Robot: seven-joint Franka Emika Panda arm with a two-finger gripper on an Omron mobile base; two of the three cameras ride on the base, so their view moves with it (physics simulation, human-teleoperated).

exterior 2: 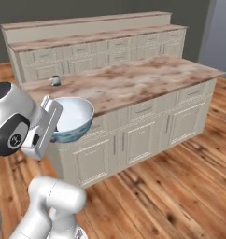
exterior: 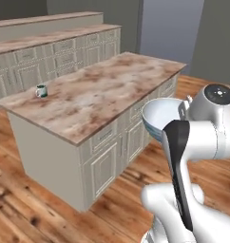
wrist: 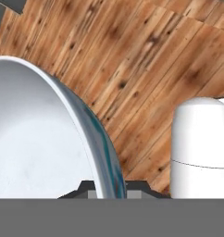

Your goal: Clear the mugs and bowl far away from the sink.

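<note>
- Gripper [wrist: 107, 190] of mine is pinched on the rim of the bowl [exterior: 160, 116], one finger inside the wall and one outside, seen at the bottom of the hand view.
- Bowl is carried in the air, clear of every surface, with its pale inside open to both base views and the blue-grey bands showing on its outer wall.
- From the hand view, the bowl's rim runs up from my fingers, and wooden floor [wrist: 146, 60] lies beyond it.
- In the left base view the bowl hangs just off the near long edge of the island counter [exterior: 102, 90], above the floor beside the cabinet fronts [exterior: 112, 152].
- In the right base view the bowl shows in front of the counter's near left corner, at about the height of its top.
- Teal mug [exterior: 41, 90] stands upright on the island counter, close to its far left corner, well apart from the bowl.
- Farther back, a second run of cabinets [exterior 2: 110, 51] with a marbled top stands along the wall.
</note>
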